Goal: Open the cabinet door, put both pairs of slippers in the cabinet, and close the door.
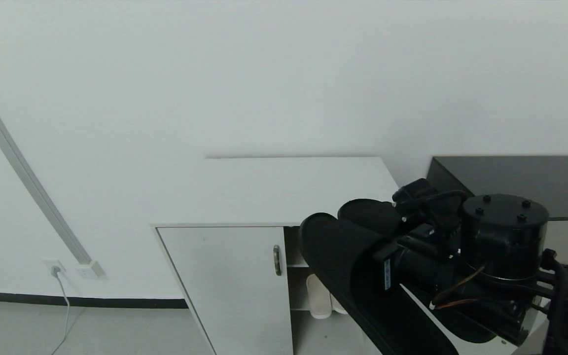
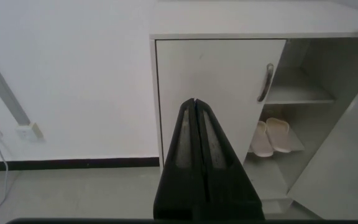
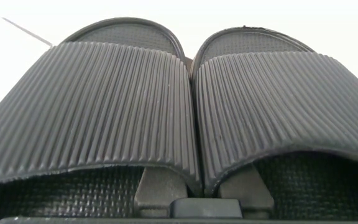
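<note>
Right pincer (image 3: 201,190) grasps black slippers (image 3: 123,106) by inner edges; light, fairly stiff rubber, sticking out straight beyond it. Left pincer (image 2: 195,143) clenched.

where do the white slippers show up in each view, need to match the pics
head: white slippers low centre, on a shelf in the open cabinet, just right of the door handle.
left wrist: on that shelf, lower than the handle, beside the shut door.
right wrist: not in it.
shared landmark: the door handle.
</note>
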{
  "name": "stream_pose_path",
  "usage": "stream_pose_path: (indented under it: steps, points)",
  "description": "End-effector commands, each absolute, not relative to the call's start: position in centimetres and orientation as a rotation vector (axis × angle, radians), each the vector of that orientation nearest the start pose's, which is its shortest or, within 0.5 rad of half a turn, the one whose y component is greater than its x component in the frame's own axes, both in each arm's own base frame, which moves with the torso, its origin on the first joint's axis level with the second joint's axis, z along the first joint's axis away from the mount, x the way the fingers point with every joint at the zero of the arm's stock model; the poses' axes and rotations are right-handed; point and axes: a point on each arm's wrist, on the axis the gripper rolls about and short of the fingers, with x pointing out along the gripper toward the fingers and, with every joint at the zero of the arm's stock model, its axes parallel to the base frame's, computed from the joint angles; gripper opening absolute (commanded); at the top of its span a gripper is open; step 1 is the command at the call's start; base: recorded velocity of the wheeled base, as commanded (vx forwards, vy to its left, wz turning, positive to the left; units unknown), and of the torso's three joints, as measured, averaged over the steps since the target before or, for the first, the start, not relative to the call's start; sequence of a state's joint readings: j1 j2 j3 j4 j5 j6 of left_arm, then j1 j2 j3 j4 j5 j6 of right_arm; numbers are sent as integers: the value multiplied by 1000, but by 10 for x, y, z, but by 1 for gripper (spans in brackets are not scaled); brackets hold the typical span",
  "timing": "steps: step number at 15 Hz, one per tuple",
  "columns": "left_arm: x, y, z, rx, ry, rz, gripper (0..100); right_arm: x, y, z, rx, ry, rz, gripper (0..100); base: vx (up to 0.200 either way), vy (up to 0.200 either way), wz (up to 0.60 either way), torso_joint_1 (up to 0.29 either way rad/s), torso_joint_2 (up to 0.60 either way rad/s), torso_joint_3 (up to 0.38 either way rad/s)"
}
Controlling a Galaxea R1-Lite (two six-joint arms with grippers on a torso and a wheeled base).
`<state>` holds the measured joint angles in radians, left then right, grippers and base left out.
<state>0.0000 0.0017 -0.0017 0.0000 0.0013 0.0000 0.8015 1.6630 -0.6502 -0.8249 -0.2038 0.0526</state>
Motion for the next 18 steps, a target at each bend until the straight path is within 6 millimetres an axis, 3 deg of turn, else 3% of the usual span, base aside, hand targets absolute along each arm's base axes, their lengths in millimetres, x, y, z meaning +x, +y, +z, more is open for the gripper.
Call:
stream_pose_path:
  steps: [1,10,18]
  points:
    - [-23,0,76,0,0,2,0,200,200,170,-47,180,592,0,0,0,0,0,0,0]
    - [-23,0,76,0,0,2,0,196,201,168,-57,187,603,0,0,0,0,-10,18,12]
    - [-23,0,76,0,0,2,0,187,204,168,-87,158,633,0,0,0,0,-205,497,286]
